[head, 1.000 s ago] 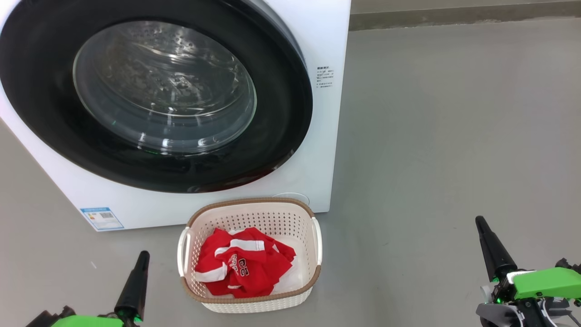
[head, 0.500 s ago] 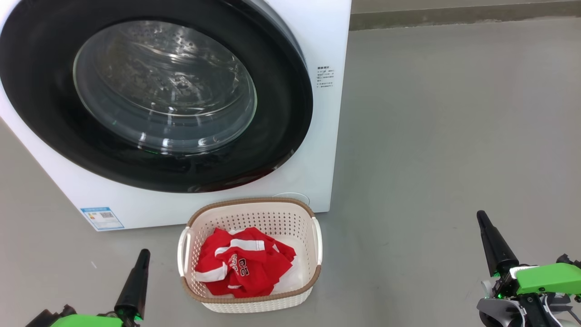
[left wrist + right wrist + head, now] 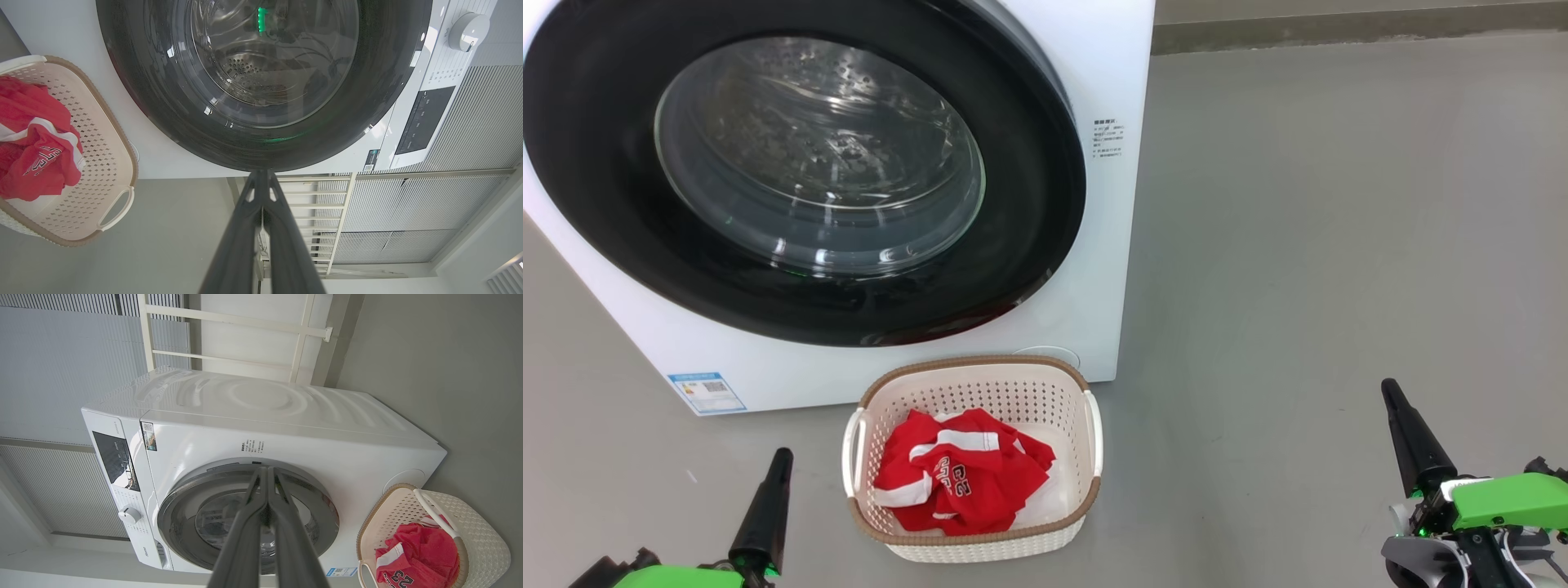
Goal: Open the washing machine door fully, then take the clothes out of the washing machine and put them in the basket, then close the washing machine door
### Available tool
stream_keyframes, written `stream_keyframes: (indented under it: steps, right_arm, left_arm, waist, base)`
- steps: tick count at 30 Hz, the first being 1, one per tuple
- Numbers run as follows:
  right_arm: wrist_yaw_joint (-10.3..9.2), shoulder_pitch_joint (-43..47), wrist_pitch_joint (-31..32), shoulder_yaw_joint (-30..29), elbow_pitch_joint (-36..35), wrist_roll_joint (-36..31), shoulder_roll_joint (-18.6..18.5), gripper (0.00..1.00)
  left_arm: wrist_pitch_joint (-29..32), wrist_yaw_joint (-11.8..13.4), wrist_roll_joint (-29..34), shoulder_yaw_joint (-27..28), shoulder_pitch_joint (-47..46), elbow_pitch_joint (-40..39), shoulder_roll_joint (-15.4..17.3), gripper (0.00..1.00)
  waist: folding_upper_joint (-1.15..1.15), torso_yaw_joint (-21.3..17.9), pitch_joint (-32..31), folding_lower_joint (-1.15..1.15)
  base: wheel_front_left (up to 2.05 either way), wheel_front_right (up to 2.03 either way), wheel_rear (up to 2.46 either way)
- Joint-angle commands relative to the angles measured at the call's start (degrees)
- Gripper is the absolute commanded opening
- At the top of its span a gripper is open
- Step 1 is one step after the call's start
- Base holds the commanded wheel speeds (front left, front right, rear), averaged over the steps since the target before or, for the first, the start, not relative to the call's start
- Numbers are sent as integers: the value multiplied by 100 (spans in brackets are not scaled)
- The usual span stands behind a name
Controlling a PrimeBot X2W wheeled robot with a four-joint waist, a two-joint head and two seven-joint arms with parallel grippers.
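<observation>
1. Compared with a second ago, the right gripper (image 3: 1388, 390) has crept slightly forward, away from the robot's body. The left gripper (image 3: 782, 457) has barely stirred. Basket, clothes and door lie just as they did.
2. The red clothes (image 3: 956, 478) sit crumpled inside the basket (image 3: 980, 362). The basket stands on the grey floor (image 3: 1298, 245), just in front of the white washing machine (image 3: 1111, 82). The glossy black washing machine door (image 3: 1029, 269), above the basket, is closed flush against the machine's front.
3. The left gripper hangs near the basket's left side, not touching it. The right gripper is well off to the basket's right.
4. Both grippers have their long dark fingers pressed together with nothing between them. The fingers point away from the robot towards the machine, and the green-cased wrists sit low, nearer the robot than the basket.
</observation>
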Motion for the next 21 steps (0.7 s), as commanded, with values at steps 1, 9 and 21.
stream_keyframes:
  steps: [1, 9, 21]
  right_arm:
    - [-3, -240, 35, 94, -139, 13, -70, 0]
    - [-3, -240, 41, 87, -139, 7, -65, 0]
    - [-3, -241, 49, 77, -139, -2, -58, 0]
  left_arm:
    - [26, -42, -40, 195, -223, -115, 63, 0]
    - [26, -42, -41, 194, -223, -115, 63, 0]
    - [26, -42, -41, 194, -223, -116, 63, 0]
  waist:
    - [0, 0, 0, 0]
    - [0, 0, 0, 0]
    - [0, 0, 0, 0]
  base:
    - [0, 0, 0]
    - [0, 0, 0]
    - [0, 0, 0]
